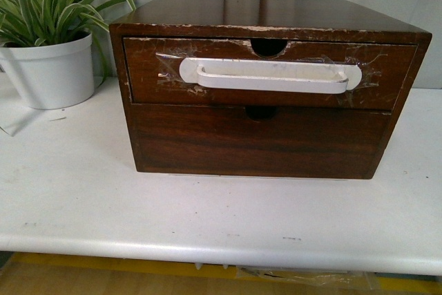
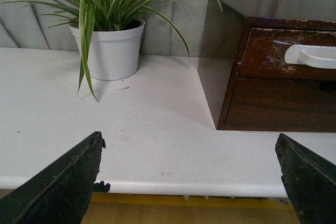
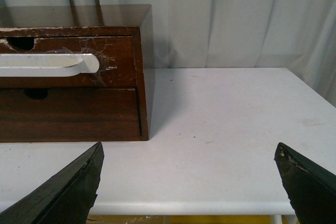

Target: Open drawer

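Two pincers are gaping open: the closed drawer (image 1: 276, 99) is sitting ahead-right of the left pincer (image 2: 189, 148), ahead-left of the right pincer (image 3: 189, 150); a potted plant (image 2: 110, 51) is standing ahead-left of the left one.

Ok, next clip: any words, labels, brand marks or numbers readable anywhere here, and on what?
None to read in any view. The drawer, its white handle, the clear tape, the white plant pot and the table all show no print.
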Available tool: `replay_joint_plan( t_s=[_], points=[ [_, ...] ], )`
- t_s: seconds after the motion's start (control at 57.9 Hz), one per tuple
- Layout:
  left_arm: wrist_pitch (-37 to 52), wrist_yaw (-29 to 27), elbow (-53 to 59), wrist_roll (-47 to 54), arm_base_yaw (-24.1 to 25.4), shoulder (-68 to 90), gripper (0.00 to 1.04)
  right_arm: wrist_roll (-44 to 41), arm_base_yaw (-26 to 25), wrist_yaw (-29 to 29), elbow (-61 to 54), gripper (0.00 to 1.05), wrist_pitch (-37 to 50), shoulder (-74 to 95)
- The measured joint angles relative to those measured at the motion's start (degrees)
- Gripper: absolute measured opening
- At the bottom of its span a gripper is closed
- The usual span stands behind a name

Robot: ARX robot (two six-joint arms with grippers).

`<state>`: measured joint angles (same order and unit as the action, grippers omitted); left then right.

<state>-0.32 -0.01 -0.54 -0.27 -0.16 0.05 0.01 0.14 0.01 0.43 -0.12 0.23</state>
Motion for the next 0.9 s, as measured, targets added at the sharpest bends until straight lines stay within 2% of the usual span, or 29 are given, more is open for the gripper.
replay_joint_plan(
  t_s=[0.898],
  points=[
    [0.00,0.02,0.00,0.00,0.00,0.00,0.99,0.00,0.00,0.00,0.00,0.96,0.00,0.00]
  ],
)
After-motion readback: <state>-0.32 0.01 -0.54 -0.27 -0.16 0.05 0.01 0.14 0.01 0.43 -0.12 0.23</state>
